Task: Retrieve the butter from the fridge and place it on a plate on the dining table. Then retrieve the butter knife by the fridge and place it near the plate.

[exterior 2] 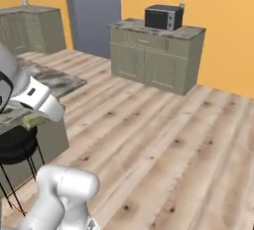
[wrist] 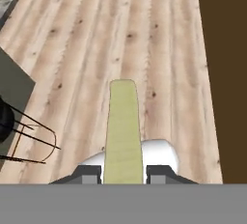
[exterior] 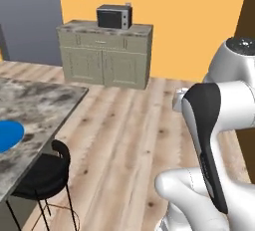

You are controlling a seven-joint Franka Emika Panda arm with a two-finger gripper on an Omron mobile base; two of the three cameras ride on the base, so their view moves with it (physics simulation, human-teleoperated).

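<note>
In the hand view the butter, a pale yellow stick, juts forward from between my fingertips. My gripper is shut on its near end and carries it above the wooden floor. The blue plate lies on the marbled dining table at the left of the left base view. The table's corner also shows at the left of the right base view, just behind my white forearm. The fridge and the butter knife are out of view.
A black stool stands at the table's near side. Against the orange back wall is a beige cabinet with a microwave on top. A dark brown panel stands close on the right. Open wooden floor lies ahead.
</note>
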